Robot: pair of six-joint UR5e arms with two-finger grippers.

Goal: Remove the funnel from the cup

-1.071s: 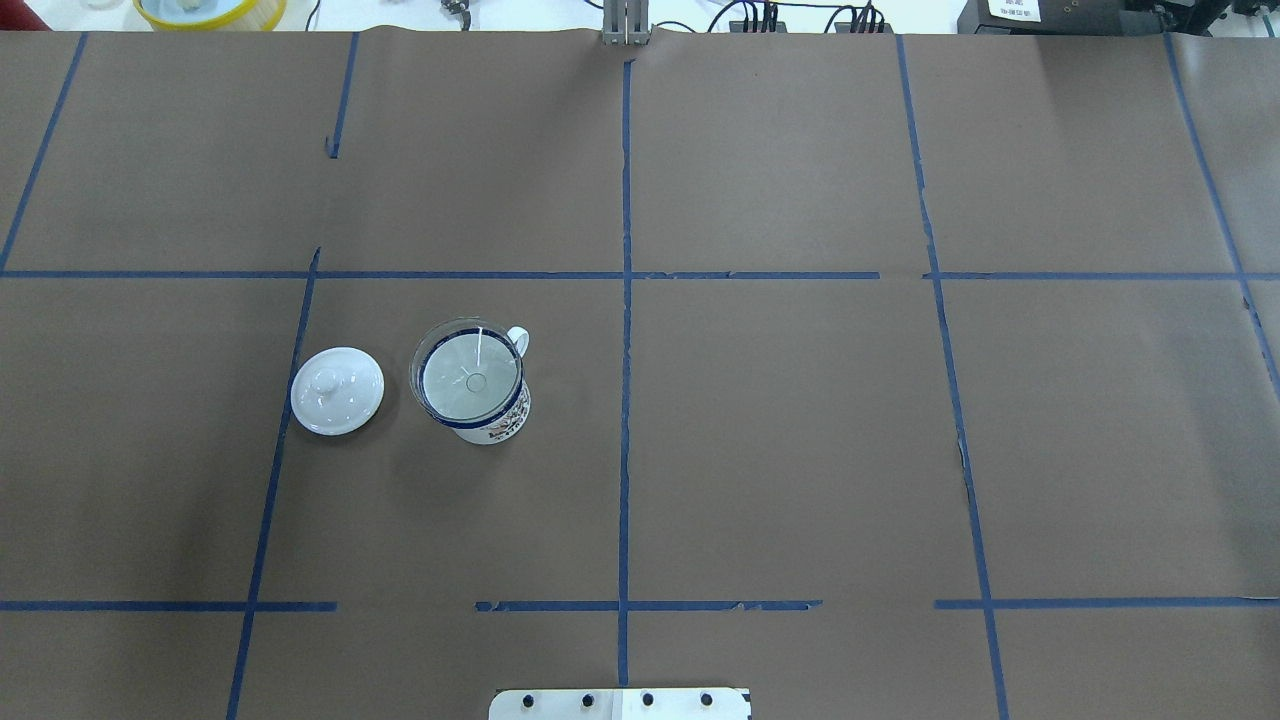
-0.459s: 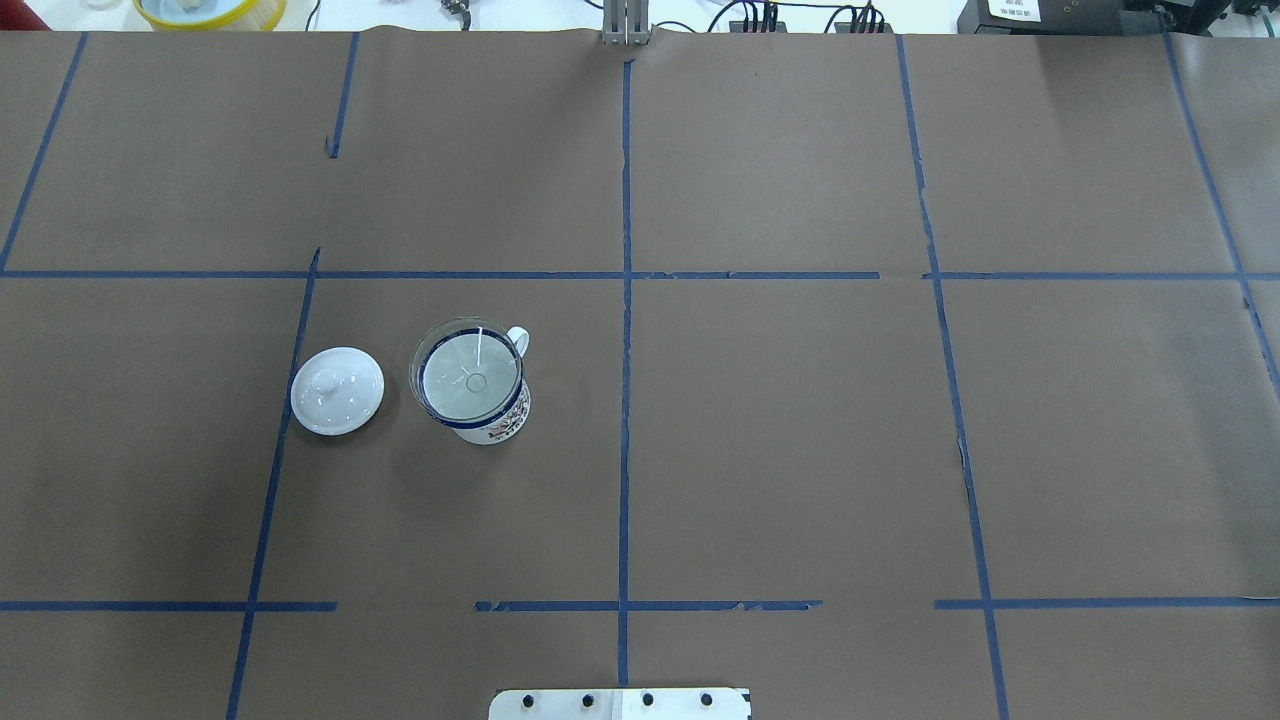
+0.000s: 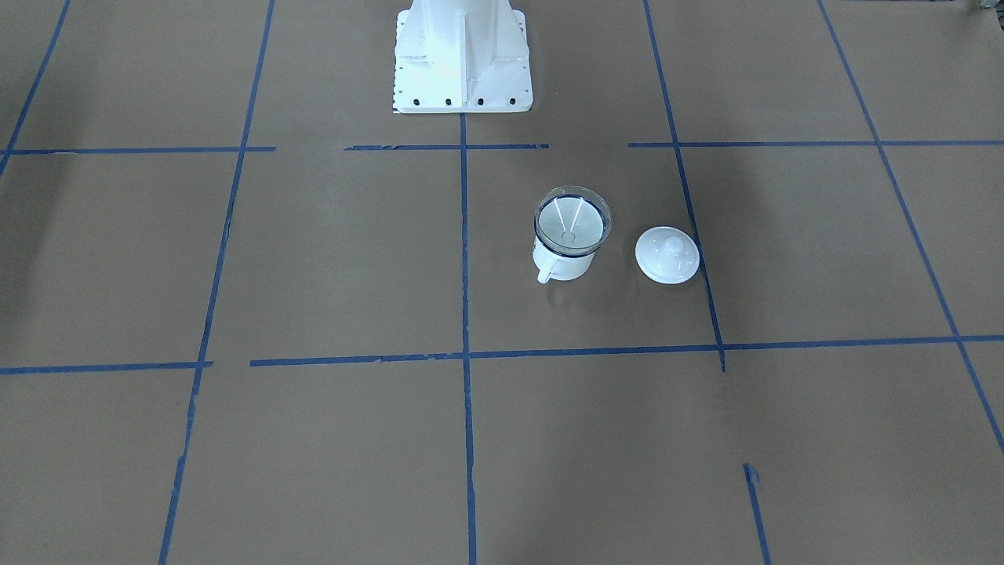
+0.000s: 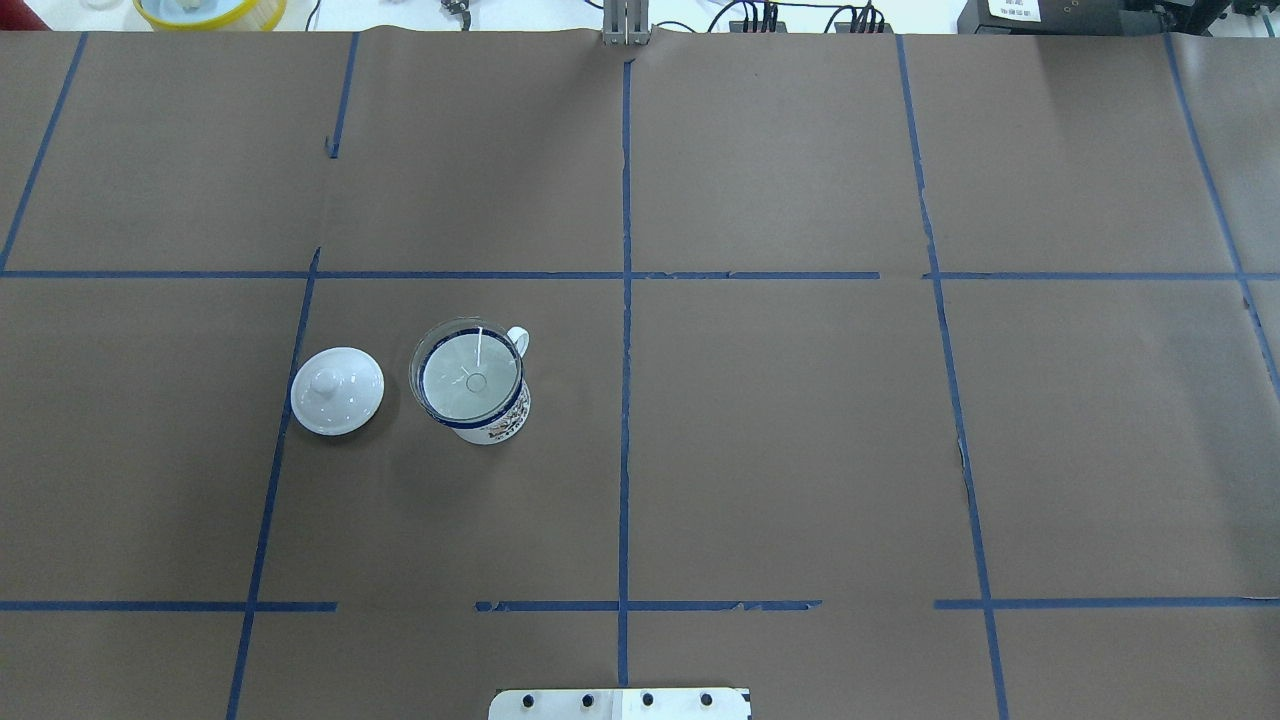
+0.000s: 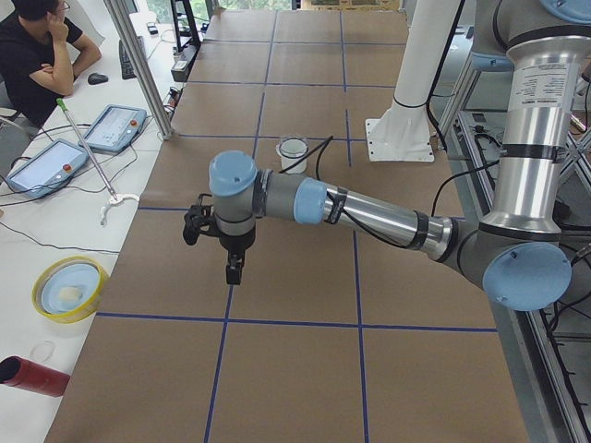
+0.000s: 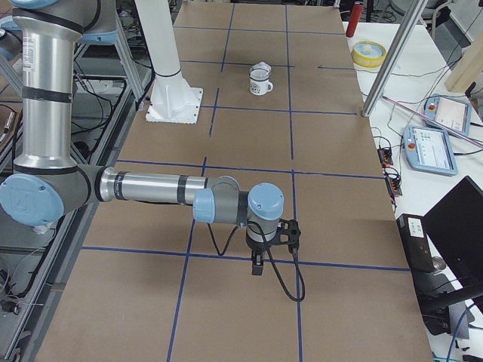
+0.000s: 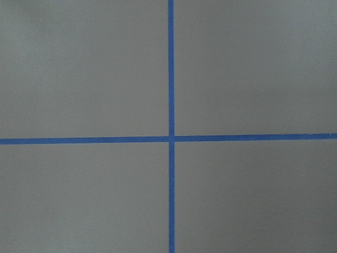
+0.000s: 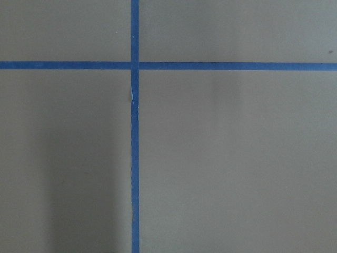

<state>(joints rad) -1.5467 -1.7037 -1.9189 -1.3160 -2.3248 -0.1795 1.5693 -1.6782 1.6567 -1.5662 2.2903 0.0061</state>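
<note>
The clear funnel (image 4: pixel 470 378) sits in the white cup (image 4: pixel 492 420) with the dark blue rim, its handle pointing to the far right. Both also show in the front-facing view, the funnel (image 3: pixel 572 220) resting in the cup (image 3: pixel 560 264). The cup is small in the left view (image 5: pixel 293 154) and in the right view (image 6: pixel 260 80). My left gripper (image 5: pixel 235 273) hangs over the table's left end, far from the cup. My right gripper (image 6: pixel 257 267) hangs over the right end. I cannot tell whether either is open or shut. Both wrist views show only paper and tape.
A white domed lid (image 4: pixel 337 390) with a knob lies just left of the cup. The robot's base (image 3: pixel 461 55) stands at the near edge. A yellow-rimmed bowl (image 5: pixel 69 288) and a seated operator (image 5: pixel 37 51) are beyond the table's far edge.
</note>
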